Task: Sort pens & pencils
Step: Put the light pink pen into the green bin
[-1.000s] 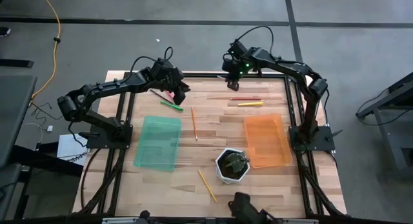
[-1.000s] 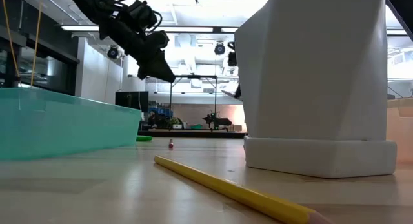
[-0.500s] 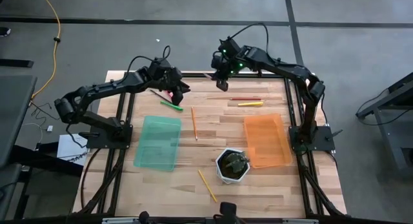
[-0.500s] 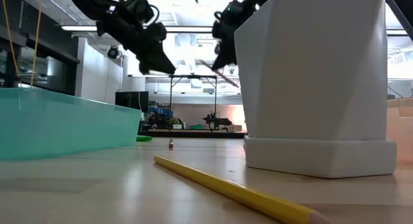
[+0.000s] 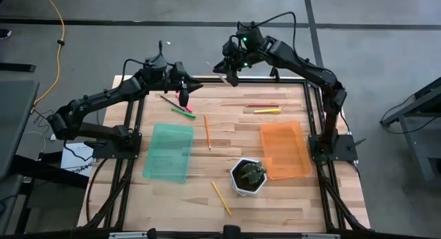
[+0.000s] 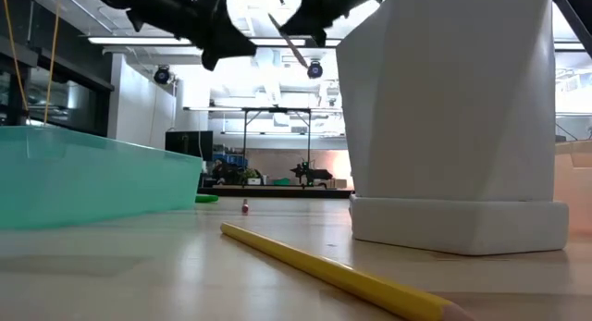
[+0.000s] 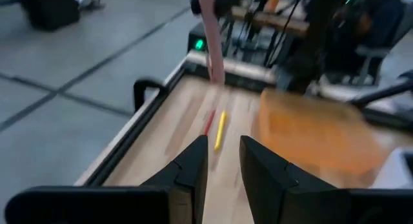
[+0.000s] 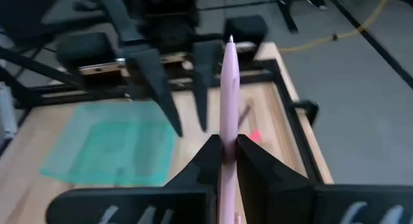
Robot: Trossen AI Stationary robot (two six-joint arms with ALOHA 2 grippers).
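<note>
A: What takes up most of the view?

B: The pale wooden slatted table (image 5: 227,163) in its black frame. On it lie a translucent teal plastic tray (image 5: 169,151) on the left arm's side and a translucent orange plastic tray (image 5: 284,150) on the right arm's side, with a white faceted pot holding a dark green plant (image 5: 248,175) between them, toward the near edge.

A: And the arms?

B: Both are raised over the far edge. The right gripper (image 8: 222,156) has its fingers pinched on a pale pink pen (image 8: 228,88), held in the air and pointing toward the left gripper (image 7: 222,162). The left gripper's fingers stand slightly parted with nothing between them.

A: Where are the rest of the pens and pencils?

B: All on the table. A green pen (image 5: 183,113) and a pink-red pen (image 5: 182,105) lie near the left gripper, beside a dark thin stick (image 5: 167,99). A thin orange pencil (image 5: 207,131) lies mid-table, a red-brown pencil (image 5: 262,105) and a yellow pen (image 5: 267,111) lie just beyond the orange tray, and a yellow-orange pencil (image 5: 221,198) lies near the front edge.
</note>
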